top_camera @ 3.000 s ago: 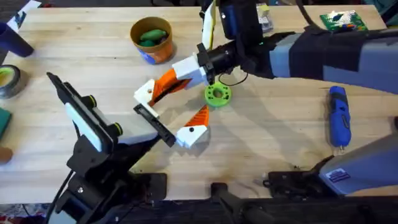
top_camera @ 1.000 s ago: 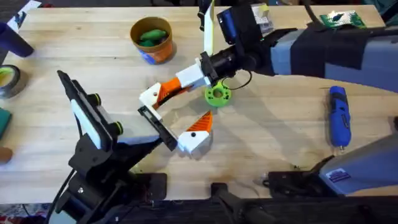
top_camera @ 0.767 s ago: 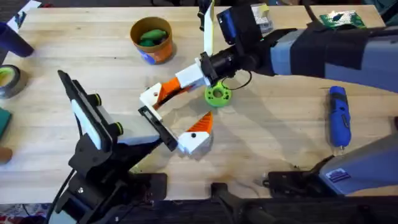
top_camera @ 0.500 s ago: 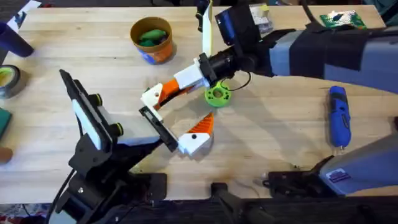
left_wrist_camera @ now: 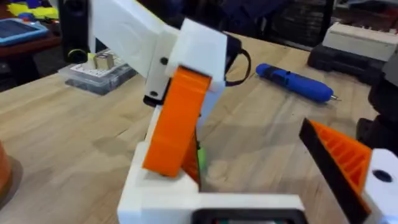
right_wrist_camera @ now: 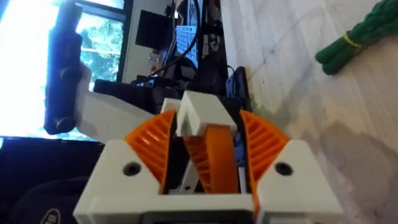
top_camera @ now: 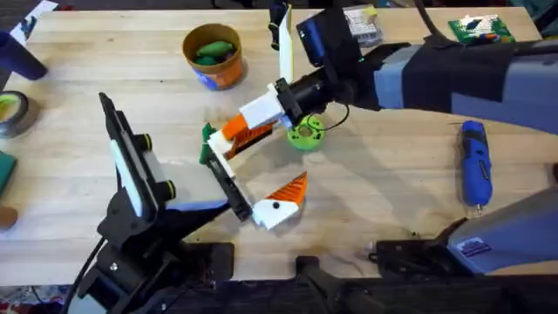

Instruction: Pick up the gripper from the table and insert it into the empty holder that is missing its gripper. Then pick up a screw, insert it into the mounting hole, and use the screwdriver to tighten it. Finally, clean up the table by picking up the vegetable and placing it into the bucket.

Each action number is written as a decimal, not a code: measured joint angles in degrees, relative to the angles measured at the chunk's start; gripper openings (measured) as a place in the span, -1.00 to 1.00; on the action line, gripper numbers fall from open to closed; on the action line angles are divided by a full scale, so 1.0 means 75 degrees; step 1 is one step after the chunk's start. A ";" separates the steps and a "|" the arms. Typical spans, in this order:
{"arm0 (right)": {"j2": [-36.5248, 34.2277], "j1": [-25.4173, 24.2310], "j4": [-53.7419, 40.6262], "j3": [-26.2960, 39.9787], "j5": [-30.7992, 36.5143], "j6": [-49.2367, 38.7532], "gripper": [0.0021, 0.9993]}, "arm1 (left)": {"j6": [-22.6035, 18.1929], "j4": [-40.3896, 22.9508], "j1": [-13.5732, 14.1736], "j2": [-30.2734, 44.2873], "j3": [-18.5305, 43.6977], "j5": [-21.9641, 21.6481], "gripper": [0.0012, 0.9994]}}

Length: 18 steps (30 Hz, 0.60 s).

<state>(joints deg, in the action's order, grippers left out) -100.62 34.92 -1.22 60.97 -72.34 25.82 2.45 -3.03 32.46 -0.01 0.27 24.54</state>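
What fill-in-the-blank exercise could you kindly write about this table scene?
The screwdriver lying on the table is ____. The right claw is shut on a white finger part with an ____ pad. The bucket holds something ____.
Missing words: blue; orange; green.

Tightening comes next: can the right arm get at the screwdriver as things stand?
Probably not yet: the right gripper is shut on the orange-and-white finger piece. The screwdriver lies alone on the table on that arm's side, so the way looks free once it lets go.
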 joint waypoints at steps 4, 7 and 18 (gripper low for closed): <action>0.0000 0.0000 -0.0005 0.0000 -0.0005 0.0015 0.50 | -0.0017 0.0000 0.0004 0.0000 0.0000 0.0070 0.98; 0.0000 -0.0008 -0.0004 0.0000 -0.0008 0.0022 0.77 | -0.0020 0.0002 0.0004 0.0000 0.0000 0.0127 0.98; 0.0000 -0.0895 -0.0009 0.0000 0.0453 0.0031 0.99 | -0.0025 0.0003 0.0004 0.0000 0.0000 0.0163 0.98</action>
